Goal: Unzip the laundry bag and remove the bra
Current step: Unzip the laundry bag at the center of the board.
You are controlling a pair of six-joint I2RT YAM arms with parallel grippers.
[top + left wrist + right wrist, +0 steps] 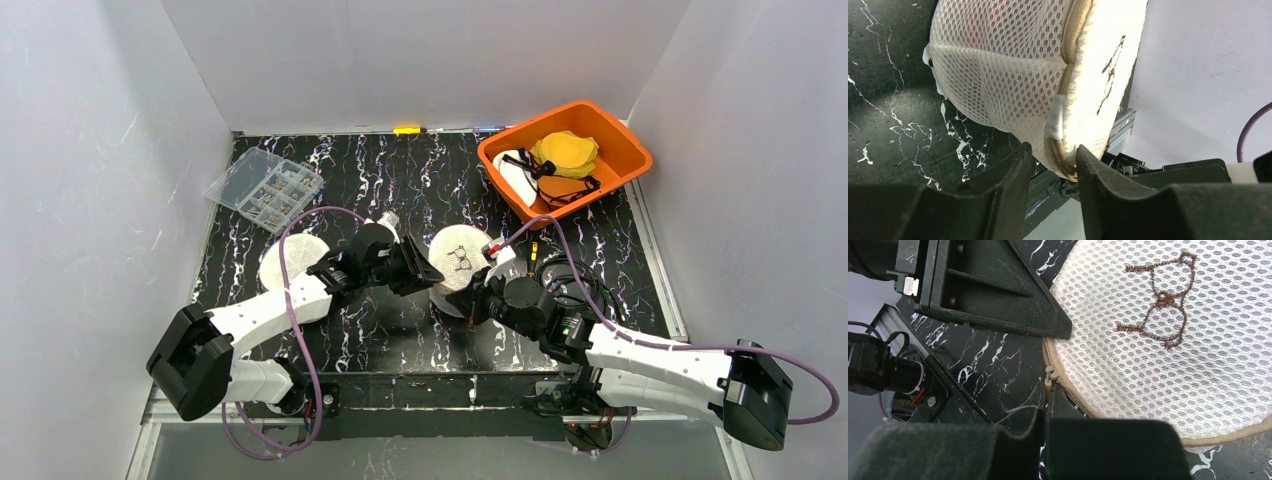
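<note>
The laundry bag is sitting mid-frame on the table, a second bag lying to its left, the parts box resting at upper left, the bin standing upper right, clothes lying inside.

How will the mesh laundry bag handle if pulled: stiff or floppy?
Probably soft: the laundry bag is open mesh, creasing where the left gripper is closing around its rim. The corded zipper seam likely keeps its round shape. It may drag when the right gripper tugs the zipper pull.

Mesh cloth laundry bag, smooth table
</note>
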